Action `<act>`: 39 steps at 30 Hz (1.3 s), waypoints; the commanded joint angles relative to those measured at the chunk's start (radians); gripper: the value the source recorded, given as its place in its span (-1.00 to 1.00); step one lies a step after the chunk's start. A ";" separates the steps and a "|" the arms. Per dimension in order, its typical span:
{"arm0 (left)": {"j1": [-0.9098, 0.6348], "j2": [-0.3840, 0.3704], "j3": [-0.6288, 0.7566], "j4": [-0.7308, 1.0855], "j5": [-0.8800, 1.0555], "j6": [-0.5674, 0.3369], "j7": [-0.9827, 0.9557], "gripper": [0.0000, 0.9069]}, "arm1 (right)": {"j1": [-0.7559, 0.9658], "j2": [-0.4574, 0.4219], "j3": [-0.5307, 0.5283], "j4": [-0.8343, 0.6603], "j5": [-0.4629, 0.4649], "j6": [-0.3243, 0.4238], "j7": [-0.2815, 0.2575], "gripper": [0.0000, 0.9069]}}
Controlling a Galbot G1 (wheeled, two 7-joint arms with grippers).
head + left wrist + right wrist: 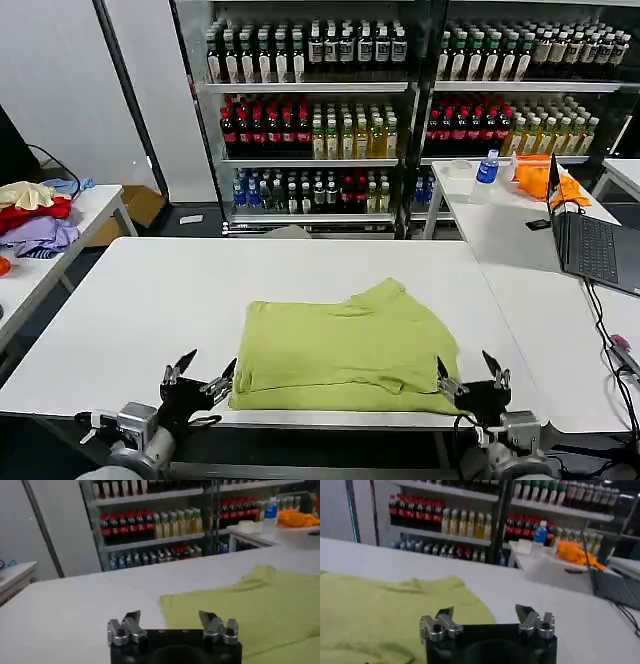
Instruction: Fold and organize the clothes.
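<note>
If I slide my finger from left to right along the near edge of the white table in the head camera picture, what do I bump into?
Left gripper, fingers open → yellow-green T-shirt lying folded on the table → right gripper, fingers open.

Beyond the white tabletop [150, 300] stand glass-fronted drink coolers [310, 110]; side tables [90, 215] flank it, and the wall [60, 90] is white.

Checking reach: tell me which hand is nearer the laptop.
Right. The right hand sits at the T-shirt's near right corner, toward the laptop; the left hand is beyond the shirt's opposite corner.
</note>
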 commanded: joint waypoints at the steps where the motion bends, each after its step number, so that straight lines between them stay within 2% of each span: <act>1: -0.225 0.040 0.070 0.179 -0.062 -0.001 0.005 1.00 | 0.341 -0.027 -0.134 -0.197 0.166 -0.025 0.019 1.00; 6: -0.369 0.030 0.181 0.314 -0.064 0.021 -0.001 1.00 | 0.554 0.013 -0.226 -0.388 0.221 -0.084 0.060 1.00; 9: -0.450 0.020 0.240 0.384 -0.065 0.040 -0.010 1.00 | 0.669 0.041 -0.281 -0.507 0.228 -0.084 0.072 1.00; 17: -0.604 -0.011 0.346 0.579 -0.073 0.040 -0.004 1.00 | 0.828 0.113 -0.381 -0.744 0.230 -0.084 0.080 1.00; 26: -0.710 -0.054 0.389 0.736 -0.127 0.034 -0.004 1.00 | 0.914 0.181 -0.420 -0.928 0.199 -0.084 0.078 1.00; 39: -0.761 -0.094 0.417 0.779 -0.143 0.037 -0.008 1.00 | 0.965 0.253 -0.408 -1.093 0.198 -0.083 0.060 1.00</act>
